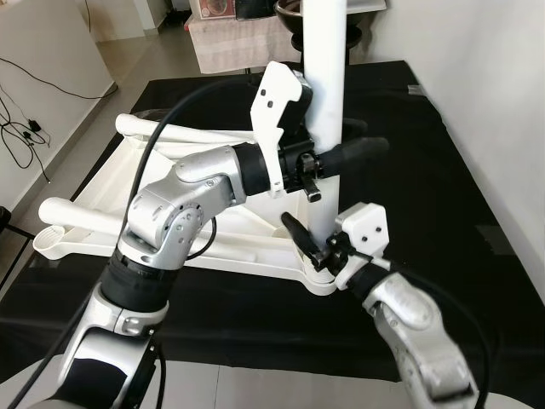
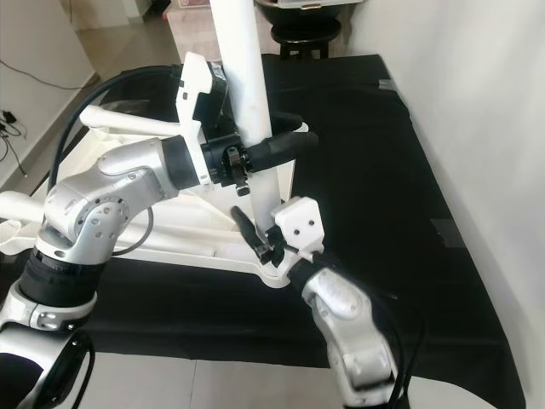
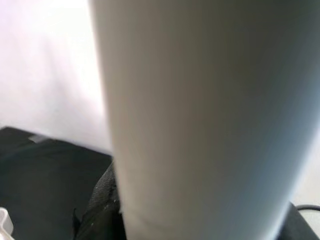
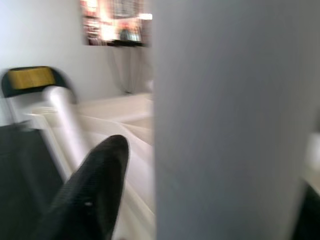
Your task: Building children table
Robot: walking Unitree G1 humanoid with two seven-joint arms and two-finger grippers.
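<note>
Leg: a white tubular table leg (image 1: 324,77) is stood upright at the near right corner of the upturned tabletop (image 1: 170,204), its foot set in or on the corner socket (image 1: 317,277); seating depth cannot be told.
Tabletop: it is laid upside down on a table covered with black cloth; two further white legs (image 1: 77,215) are seen lying across it, one near the back edge and one near the front.
Left gripper (image 1: 345,158): it is placed midway up the leg, jaws clenched around the tube.
Right gripper (image 1: 308,247): it is held low beside the leg's base; one black finger (image 4: 90,195) is seen just beside the tube, so whether the jaws grasp the leg cannot be told.
Risk, tilt: the leg is judged liable to lean out of the socket if the upper hold is released before it is fully seated.
Risk, shift: sideways force from the left gripper is likely to slide the light tabletop on the cloth.
Risk, pinch: the low finger may be trapped between leg and socket rim.
</note>
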